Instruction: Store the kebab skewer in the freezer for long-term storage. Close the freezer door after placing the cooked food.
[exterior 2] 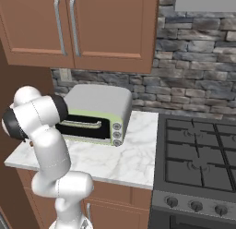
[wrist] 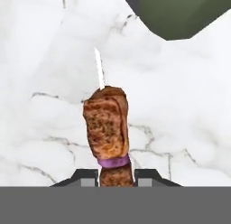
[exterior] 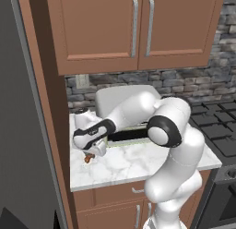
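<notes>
gripper: clamped on kebab skewer | skewer: low over marble counter, front-left corner | toaster oven: at counter's back edge

The arm is glossy white, built of thick rounded segments like swollen tubes. At centre right of the left base view one joint carries a broad black ring around a white cap. A second dark band wraps the wrist at centre left, just above the white hand. In the right base view another black ring sits at the left edge on a rounded link. The gripper has two small dark fingertips with pale grey faces.
</notes>
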### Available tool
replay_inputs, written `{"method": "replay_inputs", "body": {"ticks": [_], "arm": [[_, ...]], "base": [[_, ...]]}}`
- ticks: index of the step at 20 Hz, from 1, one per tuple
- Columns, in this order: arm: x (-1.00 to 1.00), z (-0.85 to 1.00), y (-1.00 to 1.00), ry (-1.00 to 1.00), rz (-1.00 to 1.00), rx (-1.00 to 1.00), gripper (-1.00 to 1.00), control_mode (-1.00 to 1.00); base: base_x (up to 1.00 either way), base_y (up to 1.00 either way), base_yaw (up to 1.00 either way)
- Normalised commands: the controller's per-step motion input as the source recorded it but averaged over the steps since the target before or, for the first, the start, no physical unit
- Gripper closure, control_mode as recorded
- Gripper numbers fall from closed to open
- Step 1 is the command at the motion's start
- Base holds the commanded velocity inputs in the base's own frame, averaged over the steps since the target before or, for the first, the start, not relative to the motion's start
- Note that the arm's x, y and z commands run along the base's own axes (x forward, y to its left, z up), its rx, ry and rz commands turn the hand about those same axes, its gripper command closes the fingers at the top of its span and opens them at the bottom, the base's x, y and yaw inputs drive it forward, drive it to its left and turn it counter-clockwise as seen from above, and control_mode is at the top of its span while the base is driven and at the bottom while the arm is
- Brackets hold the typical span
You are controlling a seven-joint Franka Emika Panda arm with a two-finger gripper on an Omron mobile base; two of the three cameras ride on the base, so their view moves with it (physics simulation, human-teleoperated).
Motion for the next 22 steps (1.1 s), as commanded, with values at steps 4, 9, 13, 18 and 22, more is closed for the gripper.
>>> {"method": "replay_inputs", "body": {"ticks": [4,9,13,18,22], "arm": [[-0.8,0.45,-0.15,-0.12,0.0,0.02,1.0,-1.0],[-0.56,0.52,-0.71,-0.06,0.01,0.04,1.0,-1.0],[-0.33,0.74,-0.99,-0.02,0.07,0.03,1.0,-1.0],[-0.52,0.91,-0.7,0.0,0.19,0.08,1.0,-1.0],[-0.4,0.9,-0.53,0.0,0.27,0.01,1.0,-1.0]], "base": [[0.0,0.0,0.0],[0.0,0.0,0.0],[0.0,0.0,0.0],[0.0,0.0,0.0],[0.0,0.0,0.0]]}}
